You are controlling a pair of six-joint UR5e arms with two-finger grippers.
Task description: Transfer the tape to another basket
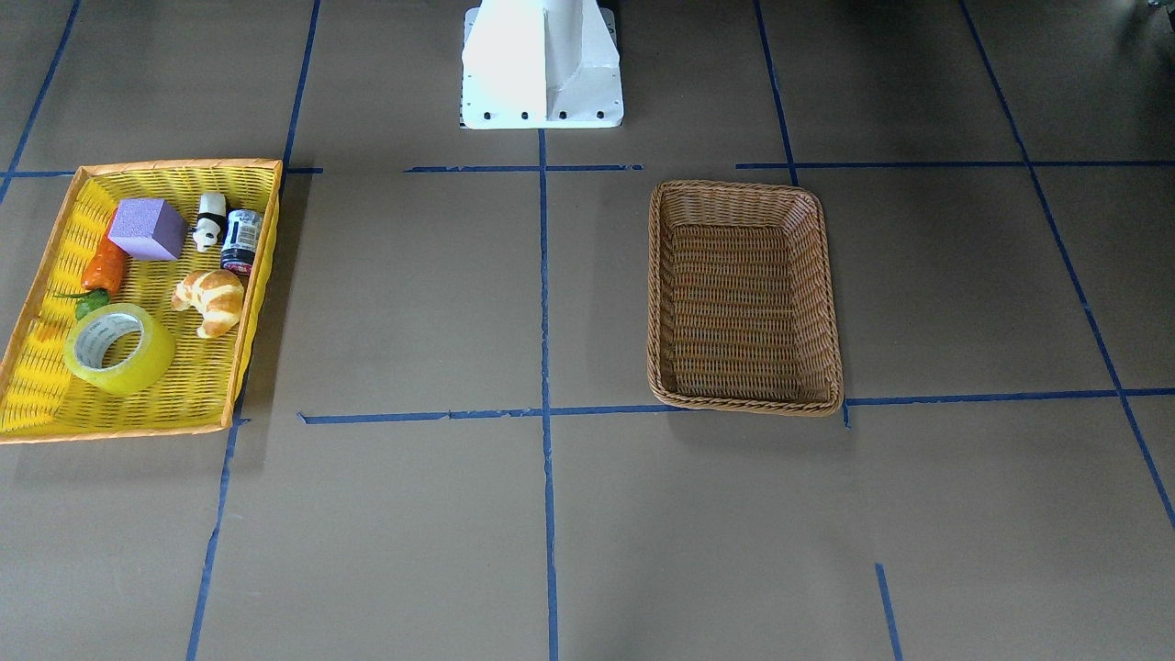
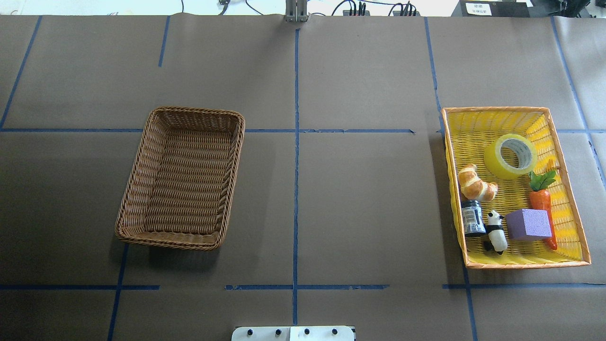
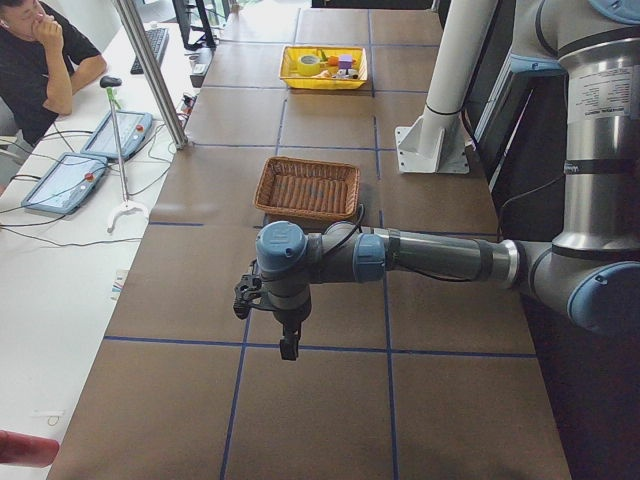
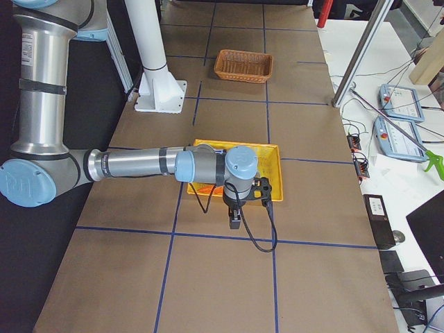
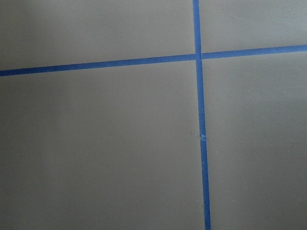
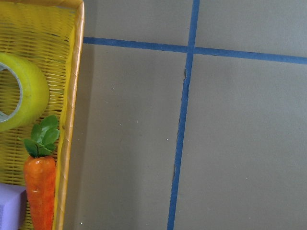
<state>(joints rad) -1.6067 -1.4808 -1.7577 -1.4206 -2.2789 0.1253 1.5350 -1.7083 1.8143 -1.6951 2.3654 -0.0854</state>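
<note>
The tape, a yellow-green roll with a white core, lies in the yellow basket beside a croissant. It also shows in the overhead view and at the left edge of the right wrist view. The brown wicker basket stands empty on the other half of the table. My left gripper hangs over bare table, well away from the brown basket. My right gripper hangs just outside the yellow basket's edge. I cannot tell whether either gripper is open or shut.
The yellow basket also holds a croissant, a dark jar, a panda figure, a purple block and a carrot. The white robot base stands at the table's edge. An operator sits beside the table.
</note>
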